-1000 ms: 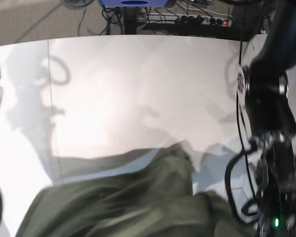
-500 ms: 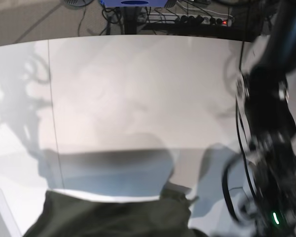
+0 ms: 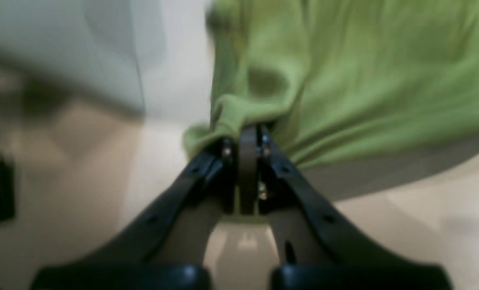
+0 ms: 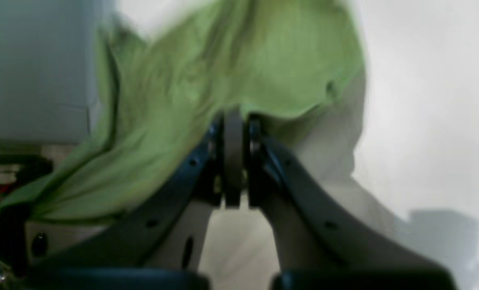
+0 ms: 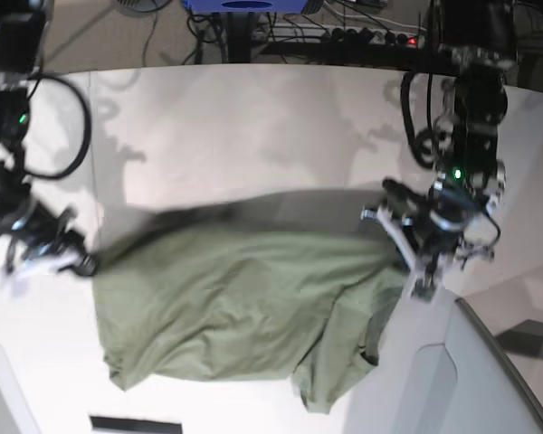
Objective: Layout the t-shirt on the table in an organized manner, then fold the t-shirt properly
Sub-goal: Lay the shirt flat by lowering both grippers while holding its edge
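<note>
Since the earlier base frame, your arms have swung down and apart, and the t-shirt [image 5: 235, 307] has come much further into view — it now hangs stretched between them above the table [image 5: 253, 136]. Your left gripper [image 3: 245, 139] is clamped on a bunched fold of the green cloth; in the base view it sits at the shirt's right corner [image 5: 407, 249]. Your right gripper [image 4: 234, 121] pinches another edge — at the shirt's left corner [image 5: 81, 264]. Both wrist views are blurred.
</note>
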### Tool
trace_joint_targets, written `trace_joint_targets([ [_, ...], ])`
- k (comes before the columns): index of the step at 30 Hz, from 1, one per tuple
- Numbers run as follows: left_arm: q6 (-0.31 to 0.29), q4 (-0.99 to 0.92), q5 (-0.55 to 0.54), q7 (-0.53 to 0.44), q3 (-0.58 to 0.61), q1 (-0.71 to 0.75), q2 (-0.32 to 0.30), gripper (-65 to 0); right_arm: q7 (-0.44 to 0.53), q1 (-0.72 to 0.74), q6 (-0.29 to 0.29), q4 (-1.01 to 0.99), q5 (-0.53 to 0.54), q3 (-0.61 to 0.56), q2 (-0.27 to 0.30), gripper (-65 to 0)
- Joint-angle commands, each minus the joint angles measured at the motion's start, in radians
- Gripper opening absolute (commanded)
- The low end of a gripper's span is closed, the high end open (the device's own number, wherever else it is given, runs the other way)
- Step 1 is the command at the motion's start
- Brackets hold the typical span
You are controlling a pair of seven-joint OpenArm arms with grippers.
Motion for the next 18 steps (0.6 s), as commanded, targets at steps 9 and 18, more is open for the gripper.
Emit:
trace_joint_targets([
  [9, 0.012, -0.075, -0.004, -0.153, -0.004, 0.172, -0.006, -65.0, 0.038, -0.130, 0.009, 0.024, 0.011, 0.009, 0.023, -65.0],
  [18, 0.012, -0.136, -0.005, -0.184, -0.206, 0.258, 0.031, -65.0, 0.038, -0.202, 0.009, 0.022, 0.009, 0.009, 0.028, -65.0],
])
